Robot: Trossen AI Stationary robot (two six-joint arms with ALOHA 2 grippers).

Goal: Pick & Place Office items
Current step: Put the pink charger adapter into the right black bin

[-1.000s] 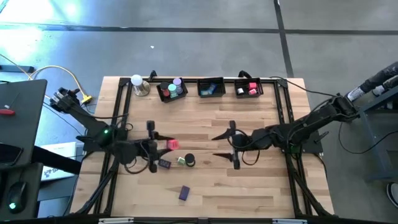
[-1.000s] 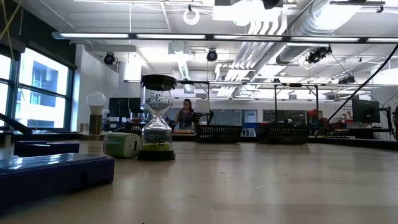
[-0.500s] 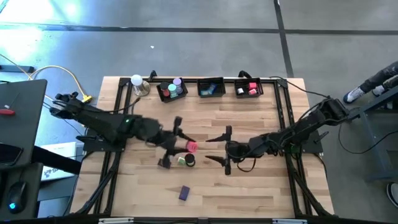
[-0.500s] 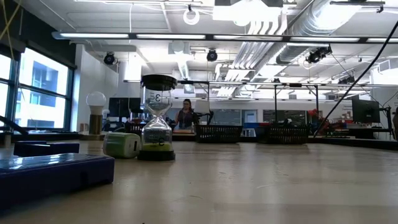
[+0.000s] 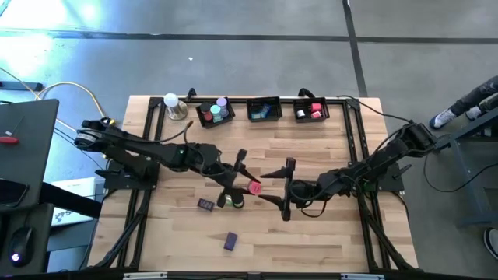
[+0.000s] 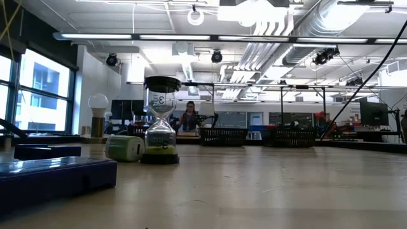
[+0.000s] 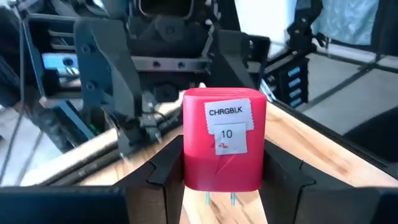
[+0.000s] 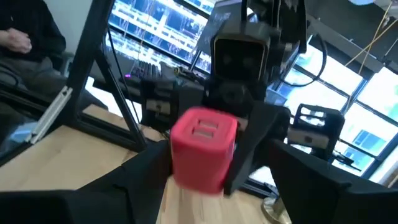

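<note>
My left gripper (image 5: pixel 247 183) reaches to the table's middle and is shut on a red block (image 5: pixel 254 187) with a white label (image 7: pixel 227 119) and two metal prongs. My right gripper (image 5: pixel 264 187) faces it from the right, open. Its fingers (image 8: pixel 140 180) stand wide apart on either side of the red block (image 8: pixel 202 155); I cannot tell whether they touch it. A small dark purple block (image 5: pixel 205 204), a green and black hourglass (image 5: pixel 233 201) and a purple block (image 5: pixel 230 242) rest on the table. My left gripper pinches the red block by two opposite sides (image 7: pixel 186 168) between its two fingers (image 7: pixel 163 171). The fingers come roughly level from the table's left. The block's labelled face is turned back toward the gripper in the wrist view, its prongs point down, and it looks clear of the table.
Three black trays (image 5: pixel 215 111), (image 5: pixel 264 109), (image 5: pixel 311 110) holding small items stand along the far edge, with a white ball on a metal base (image 5: pixel 173 103) to their left. The low view shows the hourglass (image 6: pixel 161 121), a green-white block (image 6: pixel 124 147) and a blue block (image 6: pixel 51 178).
My left gripper has carried the red block from left of centre toward the table's right and turned its fingers toward my right gripper. My right gripper has shifted a little toward the left and the near edge and stays open. The small dark block now lies uncovered.
</note>
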